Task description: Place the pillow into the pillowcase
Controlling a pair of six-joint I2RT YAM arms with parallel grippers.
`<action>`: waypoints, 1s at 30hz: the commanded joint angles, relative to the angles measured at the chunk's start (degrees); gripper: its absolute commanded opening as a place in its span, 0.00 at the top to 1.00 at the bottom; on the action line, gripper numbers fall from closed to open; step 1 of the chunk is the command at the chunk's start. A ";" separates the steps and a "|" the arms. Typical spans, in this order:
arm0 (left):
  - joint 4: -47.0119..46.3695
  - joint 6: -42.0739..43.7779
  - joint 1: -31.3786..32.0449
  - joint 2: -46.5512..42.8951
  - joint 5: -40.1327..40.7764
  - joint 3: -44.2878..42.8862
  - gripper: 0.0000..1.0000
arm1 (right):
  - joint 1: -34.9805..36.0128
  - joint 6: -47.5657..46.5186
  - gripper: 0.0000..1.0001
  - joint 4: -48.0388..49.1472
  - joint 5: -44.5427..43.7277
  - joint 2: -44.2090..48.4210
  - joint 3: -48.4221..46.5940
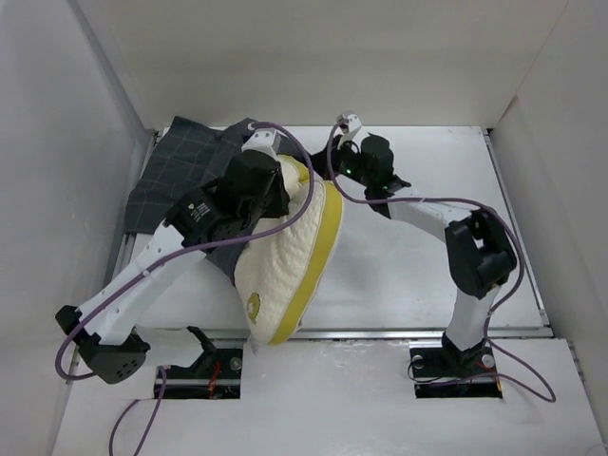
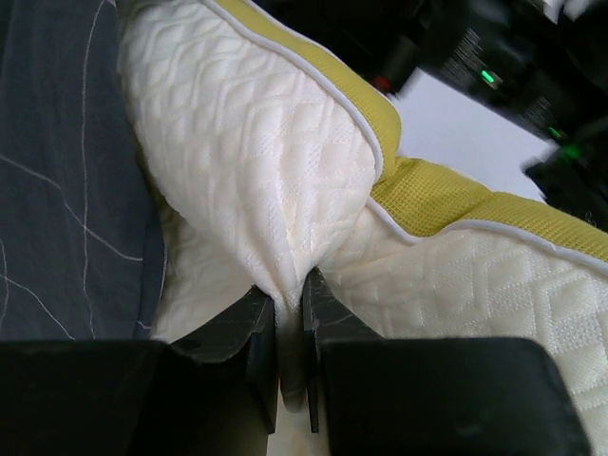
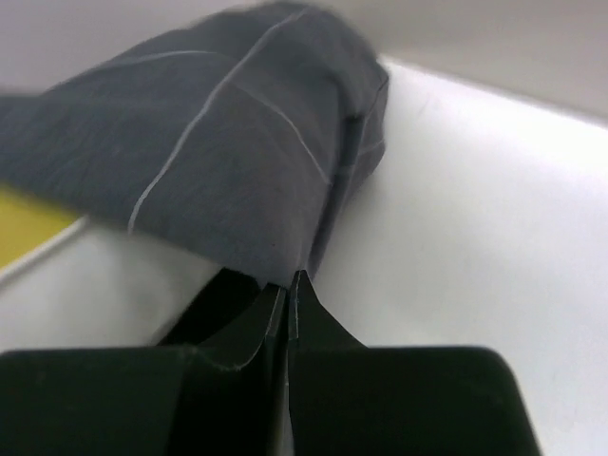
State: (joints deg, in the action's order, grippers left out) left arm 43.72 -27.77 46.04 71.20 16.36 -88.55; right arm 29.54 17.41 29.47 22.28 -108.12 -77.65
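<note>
Two closed grips: the left end effector (image 2: 290, 302) pinches a fold of the pillow (image 2: 256, 180), and the right end effector (image 3: 288, 285) is clamped on the pillowcase (image 3: 228, 152) edge. The pillow stands bunched on its side on the desk (image 1: 408, 275), the pillowcase spread against the pillow's far left side

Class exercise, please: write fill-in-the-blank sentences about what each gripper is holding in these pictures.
1. The left gripper pinches a fold of the cream quilted ____.
2. The right gripper is shut on the dark grey, grid-lined ____.
3. The mesh side band is coloured ____.
Missing words: pillow; pillowcase; yellow.
</note>
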 commanded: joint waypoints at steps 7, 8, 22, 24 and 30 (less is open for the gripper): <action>-9.01 -1.94 -7.80 12.09 11.49 2.24 1.00 | -1.24 0.70 1.00 -2.75 11.63 27.39 20.07; -9.01 -2.72 -8.85 13.77 12.46 1.72 1.00 | -1.24 0.70 1.00 -3.36 11.64 29.43 21.21; -11.64 -9.67 -12.64 32.24 13.09 -9.61 1.00 | -1.24 -4.05 1.00 -31.23 6.82 55.02 31.50; -12.69 -9.67 -12.64 32.78 8.11 -10.32 1.00 | -1.24 -4.05 1.00 -32.28 3.57 55.03 32.55; -13.40 -3.62 -8.52 34.18 -0.35 -8.40 0.07 | -1.24 -5.36 1.00 -34.04 1.71 50.82 31.94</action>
State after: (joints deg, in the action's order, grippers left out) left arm 33.39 -33.76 37.21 104.25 15.31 -97.51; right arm 27.81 12.36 -4.08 22.37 -56.90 -44.84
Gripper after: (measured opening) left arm 0.698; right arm 0.022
